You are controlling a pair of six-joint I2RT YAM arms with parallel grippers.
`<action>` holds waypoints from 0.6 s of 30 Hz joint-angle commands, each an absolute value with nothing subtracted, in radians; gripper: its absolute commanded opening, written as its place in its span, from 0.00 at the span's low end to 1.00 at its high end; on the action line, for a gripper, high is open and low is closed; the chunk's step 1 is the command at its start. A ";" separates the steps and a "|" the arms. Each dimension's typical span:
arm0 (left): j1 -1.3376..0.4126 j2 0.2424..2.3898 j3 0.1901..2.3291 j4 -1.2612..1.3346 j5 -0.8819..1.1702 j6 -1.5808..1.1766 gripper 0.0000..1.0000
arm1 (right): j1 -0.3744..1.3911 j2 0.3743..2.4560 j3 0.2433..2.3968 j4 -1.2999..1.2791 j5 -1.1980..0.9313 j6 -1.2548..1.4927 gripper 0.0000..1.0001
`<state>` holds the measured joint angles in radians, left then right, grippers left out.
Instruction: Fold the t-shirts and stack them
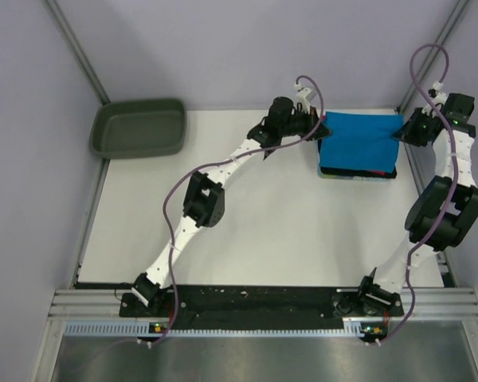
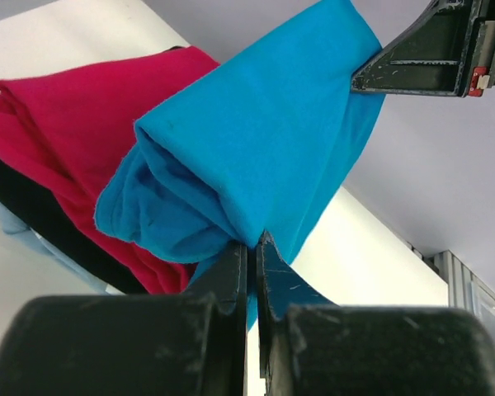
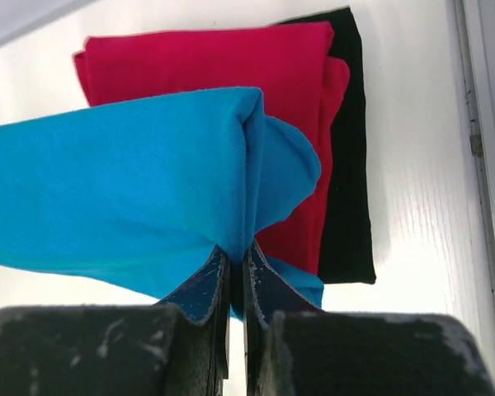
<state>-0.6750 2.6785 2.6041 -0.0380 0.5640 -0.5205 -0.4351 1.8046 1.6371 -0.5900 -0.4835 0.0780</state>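
Left claw (image 2: 249, 246), right claw (image 3: 235, 257) on blue shirt (image 1: 358, 143); tub (image 1: 138, 127) well apart

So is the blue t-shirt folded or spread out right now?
Folded. The blue t-shirt shows doubled layers with a rounded fold edge, pinched at opposite ends by the left gripper and right gripper, over the red t-shirt.

The tub (image 1: 138, 127) stood at the far left corner of the table (image 1: 287, 239), well apart from the stack of t-shirts (image 3: 297, 58) at the far right. Over that stack hung the top t-shirt (image 1: 358, 143), its left edge in the left gripper (image 2: 252, 243), its right edge in the right gripper (image 3: 238, 252).
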 commanded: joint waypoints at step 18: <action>-0.686 2.798 2.666 0.244 0.315 -0.499 0.00 | -0.413 2.086 1.887 -0.528 -0.379 0.020 0.01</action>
<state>-0.6907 2.7819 2.6202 0.1402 0.4011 -0.5285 -0.4110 2.0628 1.8183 -0.5812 -0.4442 0.0441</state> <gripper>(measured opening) 0.023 0.021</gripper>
